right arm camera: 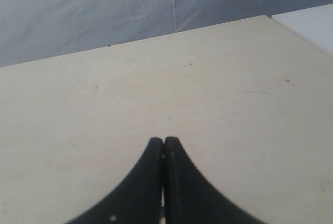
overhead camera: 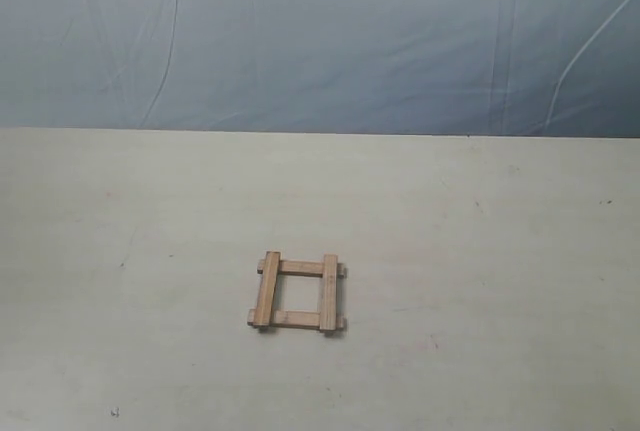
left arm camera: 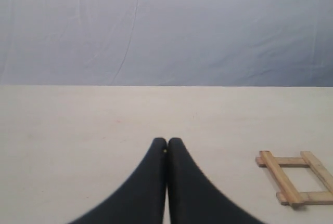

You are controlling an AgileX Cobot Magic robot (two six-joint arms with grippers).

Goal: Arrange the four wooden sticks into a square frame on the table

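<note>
The four wooden sticks lie as a small square frame (overhead camera: 297, 293) on the pale table (overhead camera: 480, 251), a little left of centre and towards the front. Two sticks run sideways underneath and two lie across them on top, with the ends sticking out at the corners. The left wrist view shows the same square frame (left arm camera: 296, 177) off to one side of my left gripper (left arm camera: 167, 142), which is shut with nothing between its black fingers. My right gripper (right arm camera: 164, 141) is also shut and empty over bare table; no stick shows in its view. Neither gripper appears in the exterior view.
A blue-grey backdrop sheet (overhead camera: 320, 41) hangs behind the table's far edge. In the right wrist view a table corner and a white surface (right arm camera: 307, 24) beyond it show.
</note>
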